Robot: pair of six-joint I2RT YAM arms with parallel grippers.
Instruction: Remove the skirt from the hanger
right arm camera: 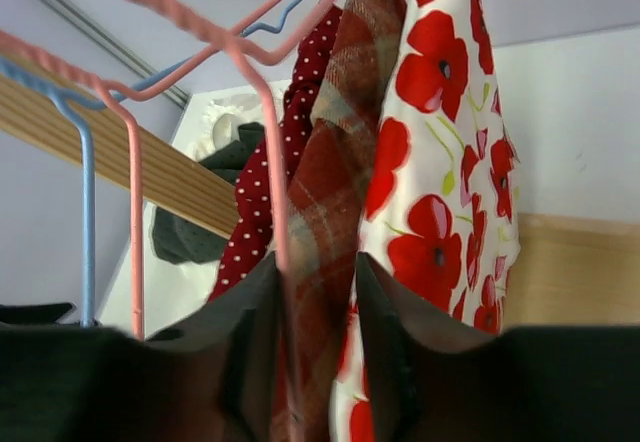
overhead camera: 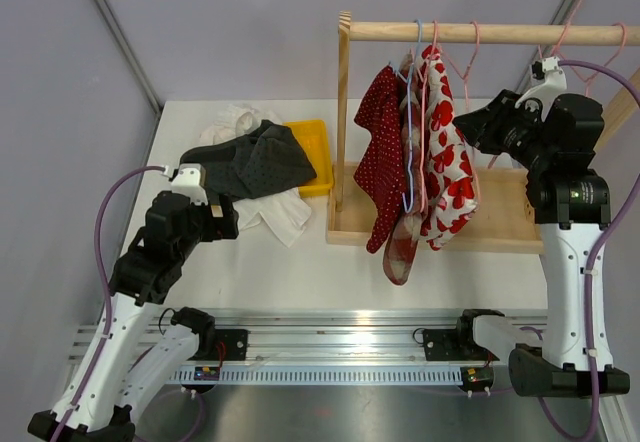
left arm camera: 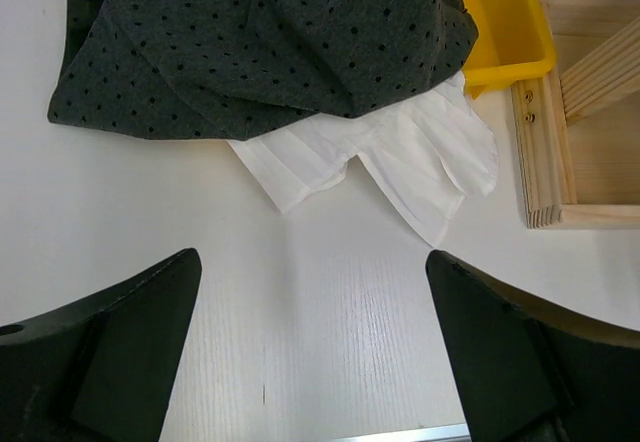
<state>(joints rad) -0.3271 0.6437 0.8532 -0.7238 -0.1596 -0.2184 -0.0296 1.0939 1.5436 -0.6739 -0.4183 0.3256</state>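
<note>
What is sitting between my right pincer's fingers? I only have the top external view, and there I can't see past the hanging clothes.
Observer: In the right wrist view, the right pincer straddles a leg of the pink wire hanger, in front of the red plaid fabric skirt. I cannot tell whether it pinches yet.
Operator: Where in there is the leg?
Observer: It runs down between the fingers, close to the one on the picture's left.
Operator: And the left pincer?
Observer: The left pincer is wide open over the bare white table, short of the white pleated cloth.
</note>
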